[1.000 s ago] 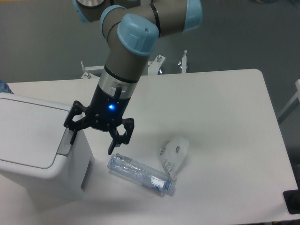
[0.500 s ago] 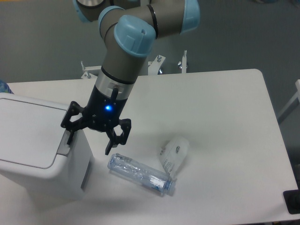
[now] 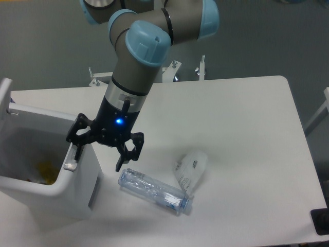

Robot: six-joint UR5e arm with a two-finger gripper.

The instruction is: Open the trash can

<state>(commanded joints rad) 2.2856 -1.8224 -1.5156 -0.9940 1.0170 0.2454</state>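
The white boxy trash can [image 3: 77, 198] stands at the table's front left. Its lid [image 3: 4, 91] is swung up at the far left edge, and the inside shows, with something yellow at the bottom. The grey push tab [image 3: 70, 165] sits on the right rim. My gripper [image 3: 98, 155] is open, its jaws spread wide. The left finger [image 3: 78, 149] rests at the push tab on the rim. The right finger hangs just beside the can, above the bottle.
A clear crushed plastic bottle [image 3: 154, 191] lies on the white table [image 3: 241, 128] right of the can. A crumpled white wrapper [image 3: 192, 168] lies beside it. Metal brackets [image 3: 200, 68] stand at the table's back edge.
The trash can's lid has sprung open from flat to upright at the far left. The gripper has stayed at the push tab.
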